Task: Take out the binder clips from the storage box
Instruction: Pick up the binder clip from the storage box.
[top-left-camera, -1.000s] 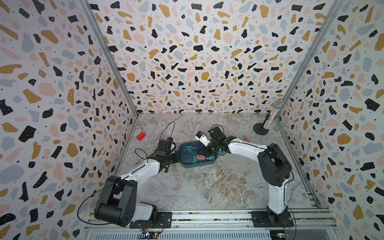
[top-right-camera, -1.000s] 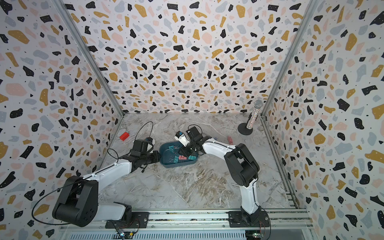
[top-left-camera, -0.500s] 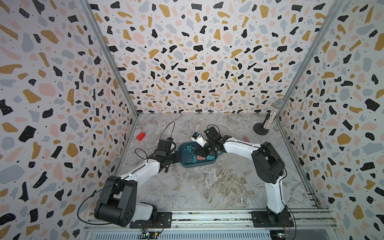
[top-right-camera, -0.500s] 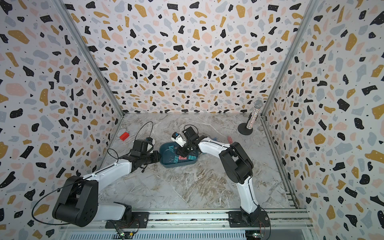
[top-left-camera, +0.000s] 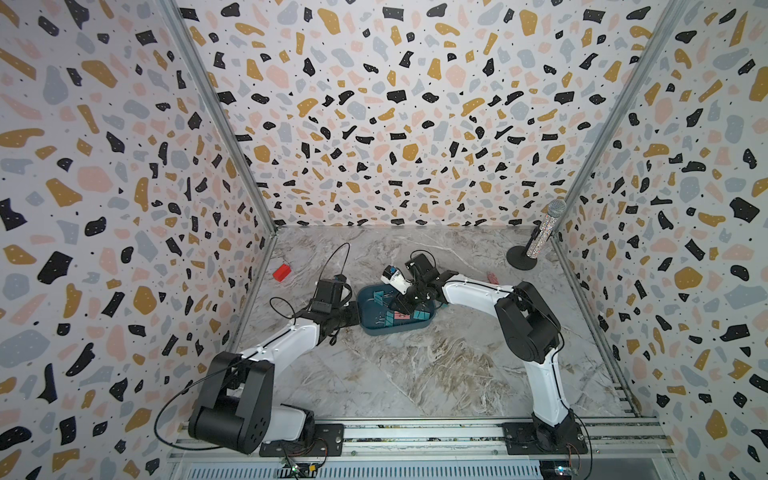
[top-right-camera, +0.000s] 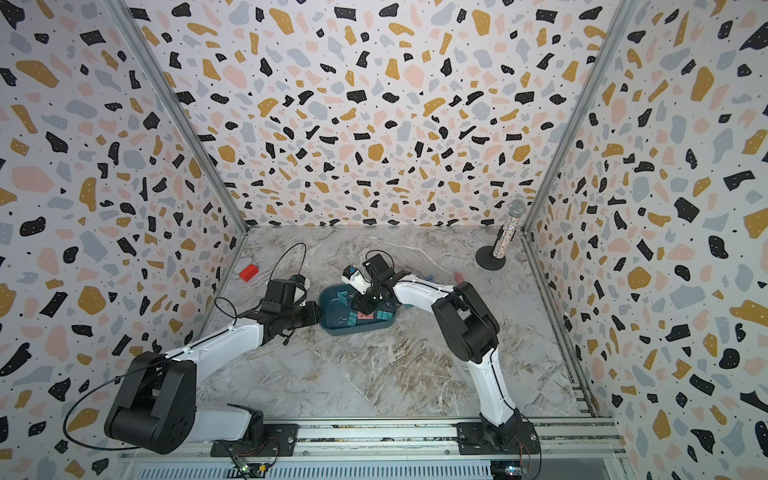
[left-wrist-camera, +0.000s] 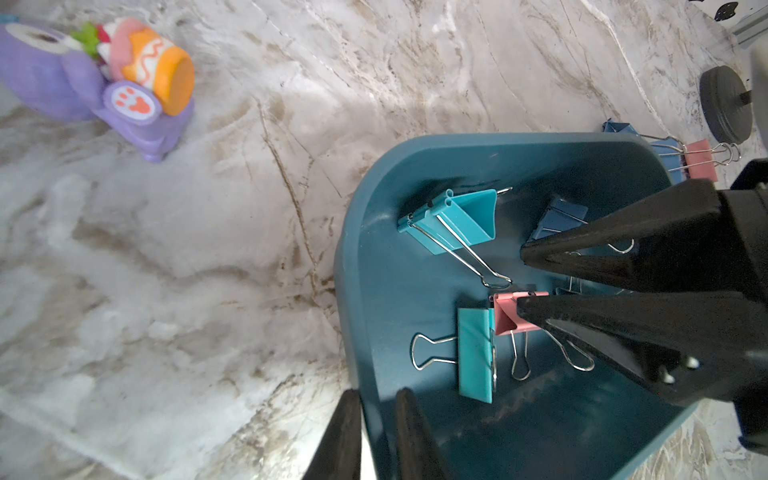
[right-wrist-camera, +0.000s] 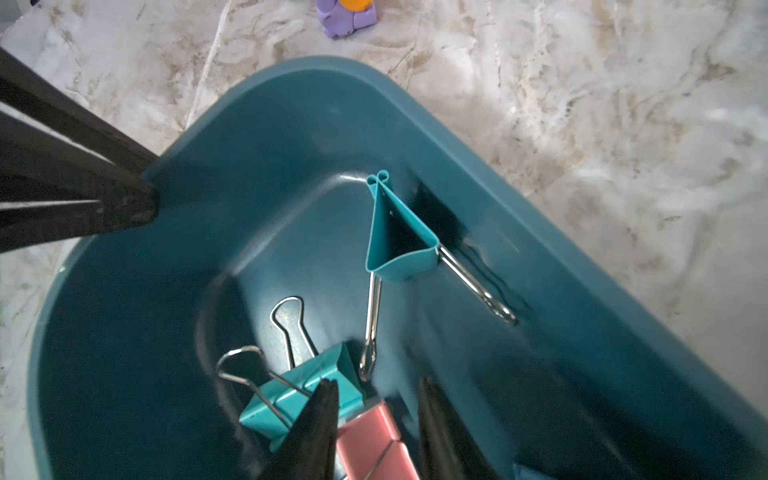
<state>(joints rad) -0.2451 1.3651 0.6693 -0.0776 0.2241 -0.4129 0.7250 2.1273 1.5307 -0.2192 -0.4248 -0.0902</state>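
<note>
The dark teal storage box (top-left-camera: 370, 328) (top-right-camera: 332, 328) sits mid-floor. My left gripper (top-left-camera: 355, 318) (left-wrist-camera: 376, 395) is shut on its left wall (left-wrist-camera: 349, 266), one finger inside and one outside. My right gripper (top-left-camera: 409, 301) (right-wrist-camera: 376, 386) reaches into the box, open. Its fingers straddle a pink binder clip (right-wrist-camera: 370, 440) (left-wrist-camera: 505, 318) without squeezing it. Beside that lie a flat teal clip (right-wrist-camera: 299, 395) (left-wrist-camera: 476, 353), a teal clip on its side (right-wrist-camera: 399, 237) (left-wrist-camera: 457, 224) and a blue clip (left-wrist-camera: 561, 218). A pink clip (left-wrist-camera: 700, 160) (top-left-camera: 492, 277) and a blue one (left-wrist-camera: 619, 126) lie on the floor outside.
A purple-and-orange toy (left-wrist-camera: 104, 83) (right-wrist-camera: 347, 12) stands to the left of the box. A red block (top-left-camera: 282, 272) (top-right-camera: 248, 272) lies near the left wall. A glittery microphone on a black round stand (top-left-camera: 536, 245) (left-wrist-camera: 725, 104) stands at the back right corner. Marble floor spreads toward the front rail.
My right arm has swung leftward, carrying its gripper deeper over the clips in the box. The left arm and the box have stayed put.
</note>
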